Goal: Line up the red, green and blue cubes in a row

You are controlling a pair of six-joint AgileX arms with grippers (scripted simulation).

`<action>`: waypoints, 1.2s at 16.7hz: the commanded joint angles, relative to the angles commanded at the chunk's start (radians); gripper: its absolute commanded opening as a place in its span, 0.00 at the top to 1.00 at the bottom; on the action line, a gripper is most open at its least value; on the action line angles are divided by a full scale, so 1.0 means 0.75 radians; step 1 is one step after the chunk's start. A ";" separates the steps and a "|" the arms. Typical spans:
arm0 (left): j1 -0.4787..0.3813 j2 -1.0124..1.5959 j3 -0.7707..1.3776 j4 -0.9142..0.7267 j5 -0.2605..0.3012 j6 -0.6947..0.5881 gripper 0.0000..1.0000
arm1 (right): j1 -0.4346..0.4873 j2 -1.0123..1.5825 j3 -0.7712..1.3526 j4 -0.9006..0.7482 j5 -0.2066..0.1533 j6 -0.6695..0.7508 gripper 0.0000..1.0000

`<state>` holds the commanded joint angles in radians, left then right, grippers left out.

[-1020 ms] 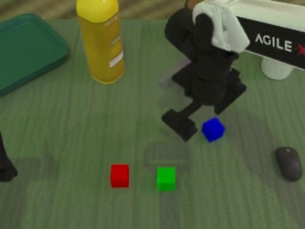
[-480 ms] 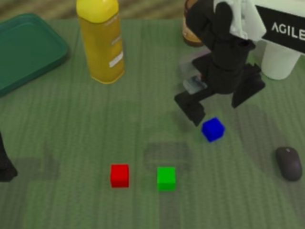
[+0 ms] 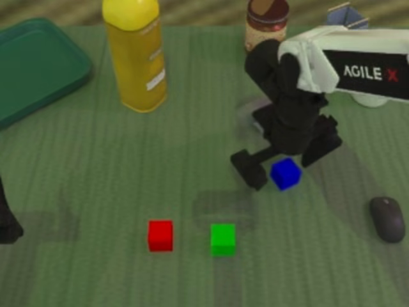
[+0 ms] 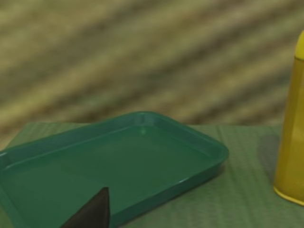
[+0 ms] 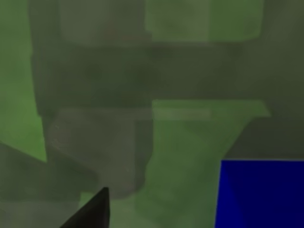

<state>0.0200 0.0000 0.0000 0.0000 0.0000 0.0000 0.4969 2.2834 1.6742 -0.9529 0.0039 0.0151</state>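
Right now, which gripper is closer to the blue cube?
Right. The right gripper hangs open over the blue cube, fingers either side. The left gripper sits parked at the table's far left edge.

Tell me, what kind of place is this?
Probably a computer-drawn tabletop test scene, not a real room. Three plain cubes, red, green and blue, lie on a green mat among oddments: a yellow bottle, a tray, a mouse.

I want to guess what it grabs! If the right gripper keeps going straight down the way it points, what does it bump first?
Probably the blue cube. The right gripper hangs open, pointing down, with the cube between its fingers. How high it hangs is hard to judge.
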 joint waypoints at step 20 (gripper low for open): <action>0.000 0.000 0.000 0.000 0.000 0.000 0.00 | 0.001 0.036 -0.055 0.079 0.000 0.001 1.00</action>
<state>0.0200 0.0000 0.0000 0.0000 0.0000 0.0000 0.4975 2.3102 1.6331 -0.8936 0.0042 0.0155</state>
